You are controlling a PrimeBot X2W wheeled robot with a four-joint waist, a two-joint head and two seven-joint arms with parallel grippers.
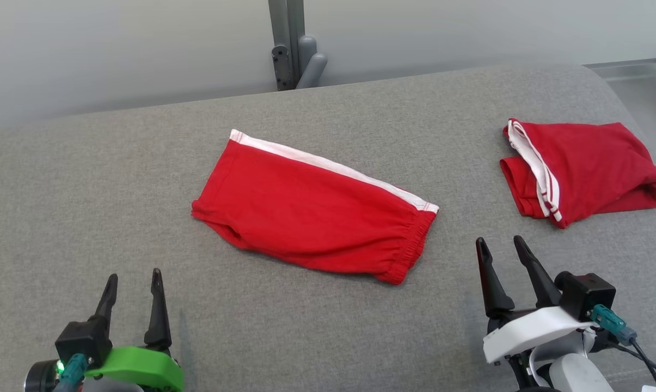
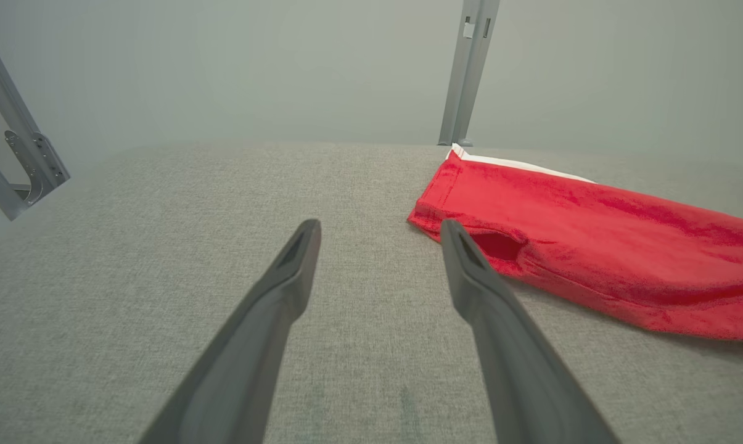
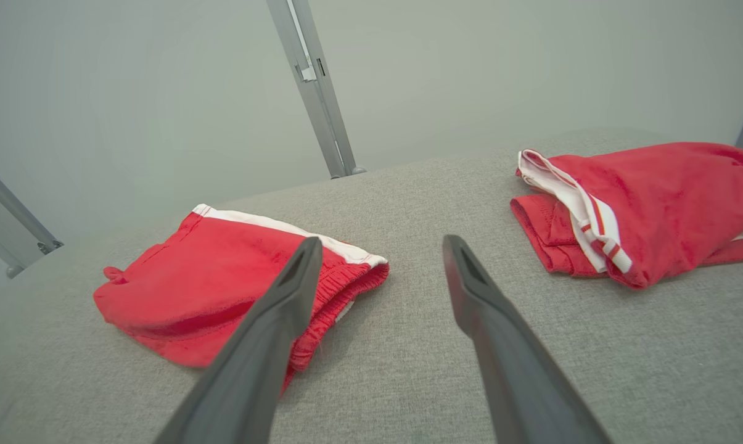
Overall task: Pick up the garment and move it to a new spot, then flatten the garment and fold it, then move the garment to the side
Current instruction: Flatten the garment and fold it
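We hold our left gripper [image 1: 134, 275] and right gripper [image 1: 500, 241] near, fingers spread and empty, flanking the red shorts [image 1: 314, 209]. These lie mid grey table [image 1: 88, 190], apparently folded lengthwise, ready for lifting. A second pair of shorts [image 1: 583, 171] sits far right, presumably set aside.

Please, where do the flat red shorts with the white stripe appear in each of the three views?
Head view: the flat red shorts lie in the middle of the picture.
Left wrist view: the flat red shorts are on the right, reaching the right edge.
Right wrist view: the flat red shorts are at the lower left.
Shared landmark: the grey metal post stands behind the shorts' white-striped side.
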